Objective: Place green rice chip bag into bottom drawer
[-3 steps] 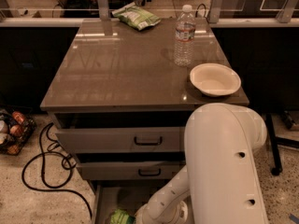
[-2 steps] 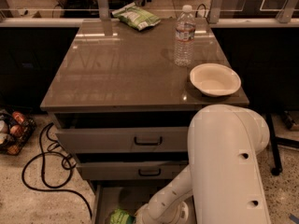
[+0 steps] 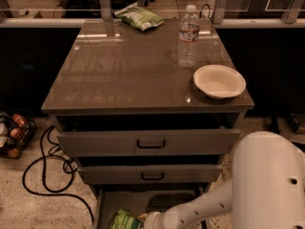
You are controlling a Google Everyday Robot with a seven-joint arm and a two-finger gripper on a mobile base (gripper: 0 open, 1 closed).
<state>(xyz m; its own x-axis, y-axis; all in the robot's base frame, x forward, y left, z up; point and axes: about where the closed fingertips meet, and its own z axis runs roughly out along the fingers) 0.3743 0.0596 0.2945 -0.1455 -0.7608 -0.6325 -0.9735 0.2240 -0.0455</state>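
Green rice chip bag (image 3: 123,220) lies in the bottom drawer (image 3: 136,200) at 6 o'clock, gripper (image 3: 144,219) touching its 3 o'clock edge, hold unreadable; a snagged withdrawal could drag it out

Glossy, crinkled green rice chip bag (image 3: 124,220) just beside the gripper (image 3: 142,219), inside the matt grey bottom drawer (image 3: 143,202)

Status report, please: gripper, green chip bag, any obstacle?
Gripper low in the open bottom drawer, next to the green rice chip bag. Bag inside drawer, front left. No obstacle seen in drawer.
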